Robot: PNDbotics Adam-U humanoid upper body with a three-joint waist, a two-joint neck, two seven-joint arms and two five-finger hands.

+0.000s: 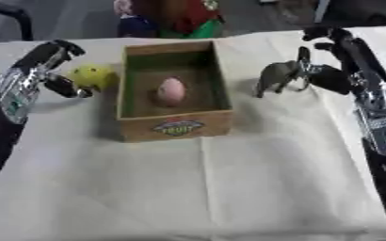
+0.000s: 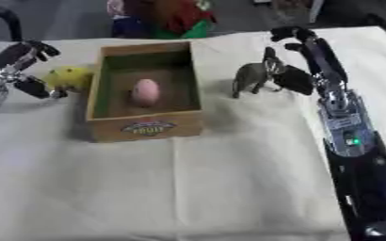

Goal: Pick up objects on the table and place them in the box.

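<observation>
Right hand (image 1: pixel 326 70) open beside grey elephant toy (image 1: pixel 277 76), just right of box (image 1: pixel 176 123); could slip or tip on lift. Left hand (image 1: pixel 50 66) spread wide beside yellow toy (image 1: pixel 92 76), w/o hold; might nudge it off. Pink egg (image 1: pixel 171 91) already in box.

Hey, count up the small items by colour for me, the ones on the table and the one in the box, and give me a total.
Pink: 1, the egg in the wooden box
Yellow: 1, the toy by the left hand
Grey: 1, the elephant at the right hand
Total: 3
</observation>
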